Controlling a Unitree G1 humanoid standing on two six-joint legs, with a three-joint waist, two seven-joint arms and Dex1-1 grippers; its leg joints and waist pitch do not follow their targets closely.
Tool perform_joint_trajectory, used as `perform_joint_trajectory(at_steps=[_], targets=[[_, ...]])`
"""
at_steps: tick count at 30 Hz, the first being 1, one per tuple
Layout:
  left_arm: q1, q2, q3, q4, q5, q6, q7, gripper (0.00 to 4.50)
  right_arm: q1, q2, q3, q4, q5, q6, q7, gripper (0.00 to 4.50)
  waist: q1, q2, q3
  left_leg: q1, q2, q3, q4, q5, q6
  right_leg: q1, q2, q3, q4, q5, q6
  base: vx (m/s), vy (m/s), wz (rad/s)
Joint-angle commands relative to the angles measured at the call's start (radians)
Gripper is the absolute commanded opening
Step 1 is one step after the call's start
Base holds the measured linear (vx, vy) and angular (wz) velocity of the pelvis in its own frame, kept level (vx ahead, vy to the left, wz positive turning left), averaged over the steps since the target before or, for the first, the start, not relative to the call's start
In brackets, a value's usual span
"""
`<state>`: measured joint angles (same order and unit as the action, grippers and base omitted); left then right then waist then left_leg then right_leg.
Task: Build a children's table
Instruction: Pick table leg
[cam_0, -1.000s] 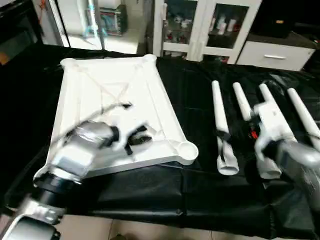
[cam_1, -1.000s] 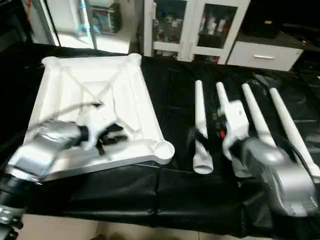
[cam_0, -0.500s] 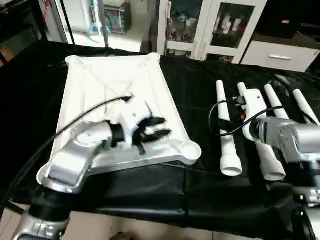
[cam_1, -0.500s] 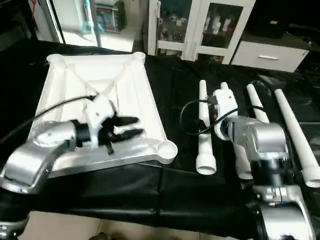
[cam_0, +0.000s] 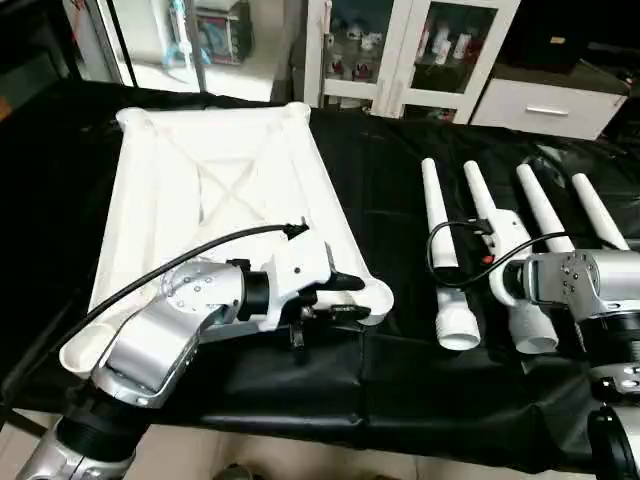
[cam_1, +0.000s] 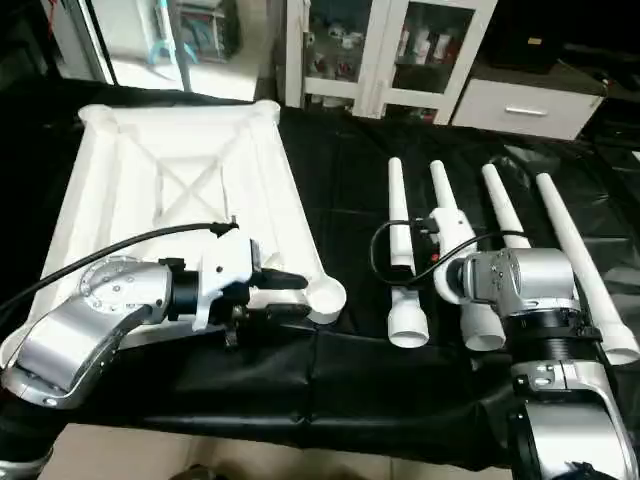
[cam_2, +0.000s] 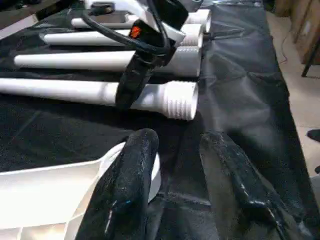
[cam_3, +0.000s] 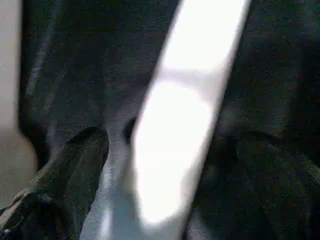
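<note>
The white tabletop lies underside up, X ribs showing, on the left of the black-draped table. My left gripper is open at its near right corner socket. One finger rests over the socket's rim and the other hangs over the black cloth beside it. Several white legs lie side by side on the right. My right gripper is open over the second leg from the left, which lies between its fingers. The first leg lies just beside it, threaded end toward me.
The black cloth's front edge drops to the floor just below the legs' thick ends. Two more legs lie farther right. White glass-door cabinets and a drawer unit stand behind the table. A black cable loops over my left forearm.
My left gripper has moved from over the tabletop's near half to its near right corner. My right gripper has settled down over the second leg. Both openings look unchanged.
</note>
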<state>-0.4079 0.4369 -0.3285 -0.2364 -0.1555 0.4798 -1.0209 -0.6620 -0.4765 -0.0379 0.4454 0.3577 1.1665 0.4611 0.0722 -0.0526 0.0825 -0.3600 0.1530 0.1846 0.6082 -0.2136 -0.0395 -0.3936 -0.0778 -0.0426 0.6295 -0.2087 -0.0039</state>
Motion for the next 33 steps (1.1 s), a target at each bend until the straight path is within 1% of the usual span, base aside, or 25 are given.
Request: perform_joint_trajectory(at_steps=[1, 2, 3, 4, 6, 7, 8, 9, 12, 13, 15, 18, 19, 20, 21, 24, 25, 26, 27, 29, 30, 31, 33], targets=[[-0.006, 0.002, -0.013, -0.020, 0.002, 0.006, 0.000, 1.78, -0.019, -0.002, -0.023, 0.013, 0.013, 0.007, 0.013, 4.46, -0.002, -0.012, -0.069, 0.011, 0.073, -0.018, -0.071, 0.003, 0.025, 0.047, -0.074, 0.049, -0.059, -0.041, -0.270, 0.000, 0.000, 0.00], [-0.006, 0.002, -0.013, -0.021, 0.003, 0.007, 0.003, 1.78, -0.022, -0.003, -0.012, 0.019, 0.006, 0.004, 0.018, 4.46, -0.004, -0.018, -0.071, 0.010, 0.071, -0.017, -0.069, 0.024, 0.033, 0.047, -0.073, 0.049, -0.056, -0.013, -0.274, 0.000, 0.000, 0.00], [-0.006, 0.002, -0.012, -0.023, 0.005, 0.008, 0.006, 1.78, -0.024, -0.002, -0.004, 0.024, 0.001, 0.002, 0.022, 4.46, -0.003, -0.017, -0.073, 0.008, 0.070, -0.017, -0.067, 0.035, 0.036, 0.048, -0.073, 0.050, -0.054, 0.001, -0.277, 0.000, 0.000, 0.00], [-0.006, 0.002, -0.013, -0.026, 0.006, 0.011, 0.009, 1.78, -0.025, -0.003, 0.004, 0.031, -0.005, -0.001, 0.026, 4.46, -0.002, -0.017, -0.074, 0.009, 0.070, -0.015, -0.066, 0.044, 0.044, 0.046, -0.072, 0.049, -0.052, 0.020, -0.285, 0.000, 0.000, 0.00], [-0.008, 0.005, -0.015, -0.035, 0.003, 0.017, 0.013, 1.79, -0.027, 0.000, 0.017, 0.054, -0.018, 0.002, 0.028, 4.17, -0.003, -0.019, -0.073, 0.007, 0.070, -0.014, -0.066, 0.041, 0.049, 0.046, -0.073, 0.049, -0.053, 0.023, -0.291, 0.000, 0.000, 0.00], [-0.009, 0.006, -0.016, -0.038, 0.002, 0.020, 0.014, 1.79, -0.028, 0.001, 0.020, 0.064, -0.021, 0.004, 0.027, 4.17, -0.003, -0.020, -0.073, 0.006, 0.070, -0.014, -0.066, 0.037, 0.049, 0.047, -0.073, 0.049, -0.053, 0.017, -0.291, 0.000, 0.000, 0.00], [-0.010, 0.008, -0.017, -0.041, 0.000, 0.021, 0.015, 1.79, -0.028, 0.001, 0.022, 0.073, -0.023, 0.006, 0.024, 4.09, -0.003, -0.019, -0.072, 0.007, 0.071, -0.014, -0.066, 0.034, 0.047, 0.046, -0.073, 0.049, -0.054, 0.011, -0.292, 0.000, 0.000, 0.00], [-0.011, 0.009, -0.019, -0.043, 0.000, 0.021, 0.015, 1.79, -0.028, 0.002, 0.021, 0.081, -0.024, 0.007, 0.021, 3.99, -0.004, -0.021, -0.072, 0.006, 0.071, -0.014, -0.066, 0.033, 0.047, 0.046, -0.073, 0.049, -0.054, 0.010, -0.291, 0.000, 0.000, 0.00], [-0.016, 0.017, -0.023, -0.045, 0.001, 0.020, 0.011, 1.79, -0.022, 0.000, 0.023, 0.095, -0.028, 0.000, 0.020, 3.67, -0.003, -0.021, -0.071, 0.007, 0.071, -0.013, -0.066, 0.028, 0.043, 0.045, -0.072, 0.049, -0.054, 0.001, -0.286, 0.000, 0.000, 0.00], [-0.017, 0.018, -0.022, -0.046, 0.000, 0.021, 0.009, 1.79, -0.020, 0.000, 0.025, 0.095, -0.028, -0.001, 0.020, 3.67, -0.003, -0.021, -0.071, 0.008, 0.071, -0.012, -0.066, 0.026, 0.041, 0.045, -0.072, 0.049, -0.054, -0.002, -0.285, 0.000, 0.000, 0.00], [-0.019, 0.019, -0.019, -0.049, -0.003, 0.024, 0.009, 1.79, -0.016, 0.000, 0.026, 0.096, -0.030, -0.003, 0.023, 3.39, -0.003, -0.022, -0.071, 0.008, 0.072, -0.012, -0.066, 0.027, 0.037, 0.045, -0.071, 0.049, -0.053, 0.001, -0.282, 0.000, 0.000, 0.00], [-0.020, 0.020, -0.017, -0.051, -0.005, 0.026, 0.011, 1.79, -0.018, 0.003, 0.024, 0.104, -0.035, -0.006, 0.026, 3.16, -0.002, -0.022, -0.071, 0.008, 0.071, -0.010, -0.066, 0.026, 0.035, 0.045, -0.072, 0.049, -0.053, 0.001, -0.283, 0.000, 0.000, 0.00], [-0.019, 0.021, -0.018, -0.052, -0.005, 0.028, 0.013, 1.79, -0.018, 0.004, 0.020, 0.105, -0.034, -0.005, 0.025, 3.16, -0.002, -0.022, -0.071, 0.008, 0.071, -0.010, -0.066, 0.026, 0.035, 0.045, -0.072, 0.049, -0.053, 0.001, -0.283, 0.000, 0.000, 0.00], [-0.018, 0.021, -0.019, -0.054, -0.005, 0.029, 0.014, 1.79, -0.018, 0.004, 0.017, 0.107, -0.035, -0.006, 0.025, 2.96, -0.003, -0.020, -0.070, 0.009, 0.072, -0.010, -0.066, 0.023, 0.032, 0.044, -0.071, 0.049, -0.054, 0.000, -0.282, 0.000, 0.000, 0.00], [-0.017, 0.021, -0.020, -0.055, -0.004, 0.030, 0.016, 1.79, -0.018, 0.006, 0.013, 0.108, -0.034, -0.006, 0.024, 2.87, -0.003, -0.021, -0.070, 0.008, 0.071, -0.010, -0.066, 0.023, 0.032, 0.045, -0.071, 0.049, -0.053, 0.002, -0.282, 0.000, 0.000, 0.00], [-0.013, 0.021, -0.021, -0.057, -0.006, 0.031, 0.022, 1.79, -0.014, 0.010, 0.003, 0.110, -0.032, -0.007, 0.019, 2.66, -0.003, -0.019, -0.070, 0.008, 0.072, -0.010, -0.066, 0.023, 0.032, 0.045, -0.071, 0.049, -0.053, 0.008, -0.285, 0.000, 0.000, 0.00], [-0.013, 0.021, -0.022, -0.057, -0.006, 0.032, 0.023, 1.79, -0.013, 0.010, 0.002, 0.110, -0.031, -0.007, 0.019, 2.66, -0.004, -0.020, -0.070, 0.009, 0.071, -0.010, -0.066, 0.023, 0.032, 0.045, -0.070, 0.049, -0.053, 0.010, -0.285, 0.000, 0.000, 0.00], [-0.013, 0.021, -0.022, -0.057, -0.006, 0.032, 0.025, 1.79, -0.013, 0.010, 0.002, 0.110, -0.031, -0.007, 0.019, 2.54, -0.004, -0.021, -0.070, 0.008, 0.071, -0.010, -0.066, 0.022, 0.032, 0.045, -0.070, 0.049, -0.053, 0.008, -0.285, 0.000, 0.000, 0.00], [-0.012, 0.019, -0.023, -0.057, -0.004, 0.032, 0.028, 1.79, -0.009, 0.010, -0.001, 0.107, -0.031, -0.007, 0.018, 2.43, -0.005, -0.019, -0.069, 0.008, 0.071, -0.010, -0.066, 0.021, 0.032, 0.045, -0.071, 0.050, -0.053, 0.006, -0.285, 0.000, 0.000, 0.00], [-0.012, 0.017, -0.023, -0.057, -0.003, 0.033, 0.033, 1.79, -0.005, 0.009, -0.004, 0.103, -0.030, -0.005, 0.016, 2.32, -0.006, -0.020, -0.069, 0.008, 0.071, -0.010, -0.066, 0.018, 0.032, 0.045, -0.070, 0.050, -0.054, 0.002, -0.284, 0.000, 0.000, 0.00], [-0.012, 0.014, -0.016, -0.057, -0.005, 0.036, 0.042, 1.79, -0.001, 0.010, -0.014, 0.093, -0.028, 0.004, 0.010, 2.25, -0.007, -0.020, -0.069, 0.008, 0.071, -0.009, -0.066, 0.015, 0.031, 0.045, -0.070, 0.050, -0.054, 0.000, -0.284, 0.000, 0.000, 0.00], [-0.012, 0.013, -0.013, -0.057, -0.008, 0.038, 0.043, 1.79, 0.001, 0.011, -0.019, 0.088, -0.026, 0.007, 0.008, 2.15, -0.009, -0.015, -0.067, 0.008, 0.071, -0.009, -0.066, 0.014, 0.030, 0.044, -0.069, 0.051, -0.055, 0.004, -0.285, 0.000, 0.000, 0.00], [-0.007, 0.005, -0.002, -0.051, -0.025, 0.038, 0.043, 1.79, 0.008, 0.013, -0.034, 0.079, -0.022, 0.014, 0.002, 1.98, -0.010, -0.017, -0.067, 0.009, 0.071, -0.009, -0.067, 0.013, 0.029, 0.043, -0.067, 0.051, -0.055, 0.004, -0.284, 0.000, 0.000, 0.00]])
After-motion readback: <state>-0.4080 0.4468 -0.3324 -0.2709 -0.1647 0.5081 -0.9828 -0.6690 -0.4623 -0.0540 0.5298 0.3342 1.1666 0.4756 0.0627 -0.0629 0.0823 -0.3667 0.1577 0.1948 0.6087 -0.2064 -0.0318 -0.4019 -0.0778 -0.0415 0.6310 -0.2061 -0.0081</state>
